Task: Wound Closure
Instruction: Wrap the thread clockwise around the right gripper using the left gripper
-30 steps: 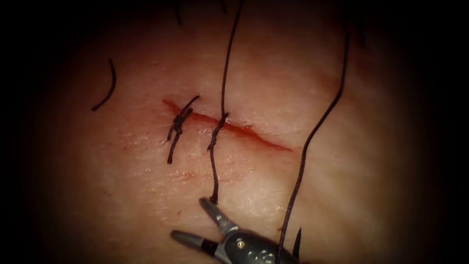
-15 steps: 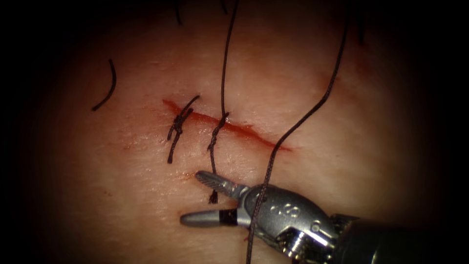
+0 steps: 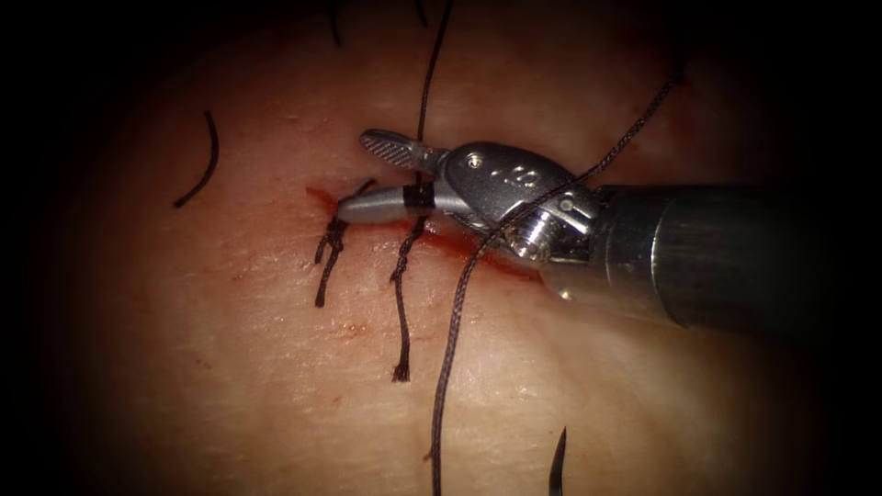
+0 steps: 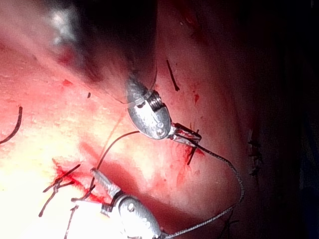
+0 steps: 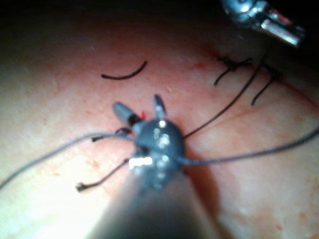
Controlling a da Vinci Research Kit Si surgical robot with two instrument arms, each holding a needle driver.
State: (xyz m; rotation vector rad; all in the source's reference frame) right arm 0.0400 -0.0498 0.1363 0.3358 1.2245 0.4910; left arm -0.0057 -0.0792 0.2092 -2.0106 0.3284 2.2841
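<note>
Upper left: cut end of thread (image 3: 204,165) on tissue (image 3: 230,367). Centre: right claw (image 3: 367,174) released, grasping nothing, astride upright thread (image 3: 424,92) above cut (image 3: 459,243). Lower right: needle (image 3: 557,459) tip, well below claw. Left claw (image 4: 187,137) clenched on thread.

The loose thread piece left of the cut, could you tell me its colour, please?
Black: the cut end of thread, clearest in the endoscope view.

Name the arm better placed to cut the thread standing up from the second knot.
Right, probably: the right tool, jaws open, straddles that thread just above the knot; only it cuts.
</note>
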